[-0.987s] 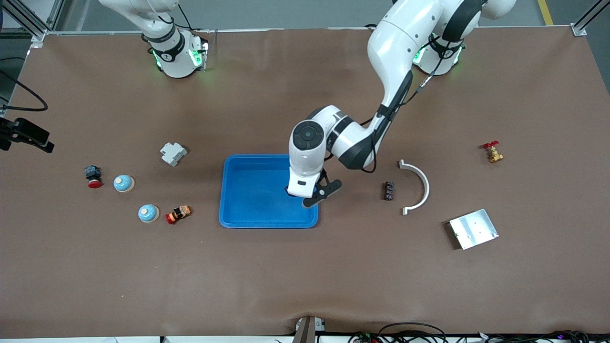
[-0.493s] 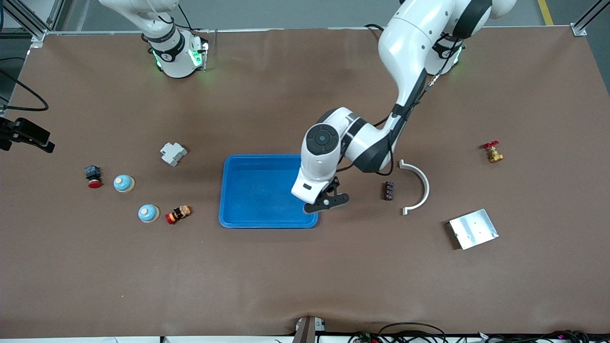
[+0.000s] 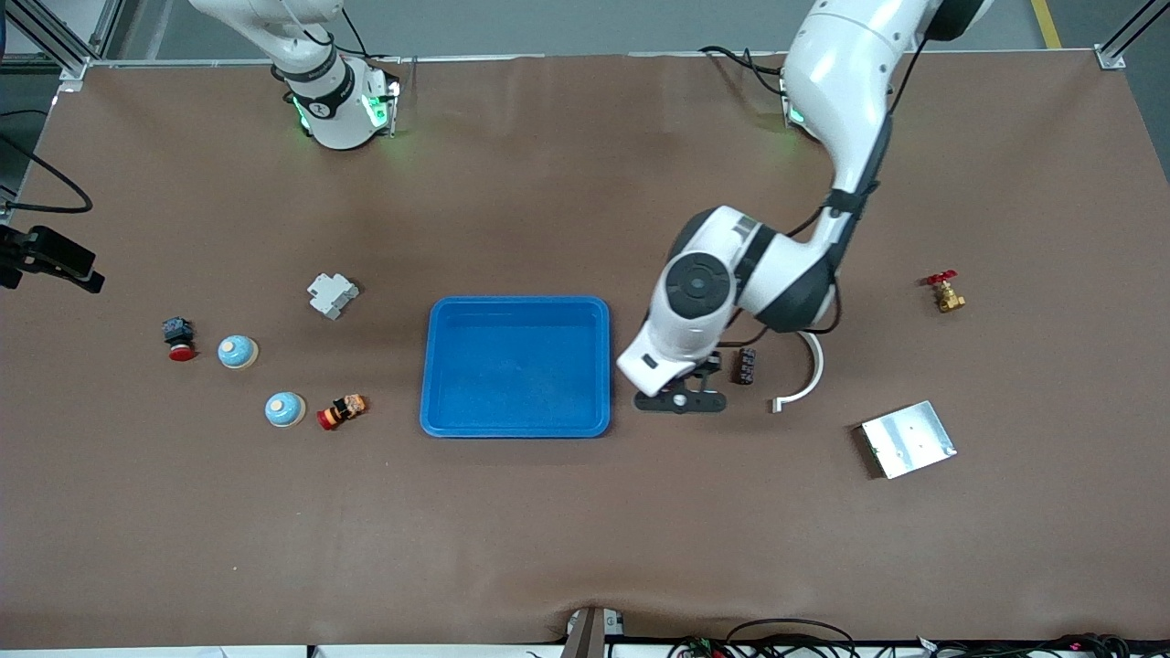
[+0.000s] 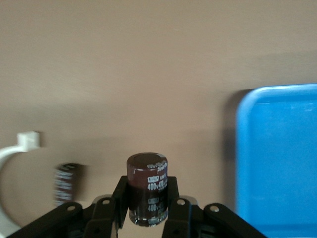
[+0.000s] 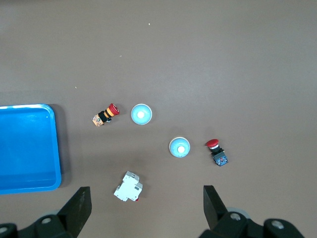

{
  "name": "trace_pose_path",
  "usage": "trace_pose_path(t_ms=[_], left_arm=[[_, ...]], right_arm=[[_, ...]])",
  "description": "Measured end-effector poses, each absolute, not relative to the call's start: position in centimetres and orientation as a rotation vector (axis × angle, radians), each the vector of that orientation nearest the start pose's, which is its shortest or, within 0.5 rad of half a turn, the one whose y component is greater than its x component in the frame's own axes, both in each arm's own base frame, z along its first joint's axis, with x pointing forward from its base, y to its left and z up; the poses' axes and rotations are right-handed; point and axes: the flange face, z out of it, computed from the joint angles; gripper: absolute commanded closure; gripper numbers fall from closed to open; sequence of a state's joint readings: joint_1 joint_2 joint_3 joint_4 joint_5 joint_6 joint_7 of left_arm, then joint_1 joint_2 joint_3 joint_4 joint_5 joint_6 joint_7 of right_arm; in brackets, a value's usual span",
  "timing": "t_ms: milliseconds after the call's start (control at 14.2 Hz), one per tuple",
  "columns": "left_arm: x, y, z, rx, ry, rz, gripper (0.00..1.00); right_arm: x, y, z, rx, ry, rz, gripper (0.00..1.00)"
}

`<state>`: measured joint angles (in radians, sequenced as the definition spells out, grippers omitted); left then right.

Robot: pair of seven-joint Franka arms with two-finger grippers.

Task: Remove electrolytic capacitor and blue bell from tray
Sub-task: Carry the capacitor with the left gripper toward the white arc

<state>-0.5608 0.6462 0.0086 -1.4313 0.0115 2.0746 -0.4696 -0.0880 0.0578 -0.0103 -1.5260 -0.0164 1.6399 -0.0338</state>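
Only my left wrist view shows the capacitor (image 4: 147,188) clamped upright in my left gripper (image 3: 681,399), over brown table (image 3: 585,512) beside the tray (image 3: 515,426). My right gripper (image 5: 146,208) waits, spread wide and empty, above two bells (image 5: 141,114).

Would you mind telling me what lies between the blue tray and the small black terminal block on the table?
In the front view, only the left gripper stands between the blue tray and the terminal block, shut on the capacitor; the tabletop there is otherwise bare.

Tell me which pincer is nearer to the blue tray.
Left. The left pincer, shut on the capacitor, is beside the blue tray, toward the left arm's end. The right pincer is open, high above the bells.
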Motion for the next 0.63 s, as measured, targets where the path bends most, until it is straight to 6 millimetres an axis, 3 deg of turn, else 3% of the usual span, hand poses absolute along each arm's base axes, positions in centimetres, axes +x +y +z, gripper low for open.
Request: trace_pose_path(t_ms=[282,634], left_arm=[[62.7,-30.1,33.0,-3.112,0.268,0.016,1.00],[63.6,-21.8,31.4,-3.101,0.395,0.015,1.00]], right_arm=[[57.6,-6.1,61.9,-3.159,0.107,-0.087,0.00],[57.6,-6.0,61.9,-3.159,0.106,-0.087,0.00]])
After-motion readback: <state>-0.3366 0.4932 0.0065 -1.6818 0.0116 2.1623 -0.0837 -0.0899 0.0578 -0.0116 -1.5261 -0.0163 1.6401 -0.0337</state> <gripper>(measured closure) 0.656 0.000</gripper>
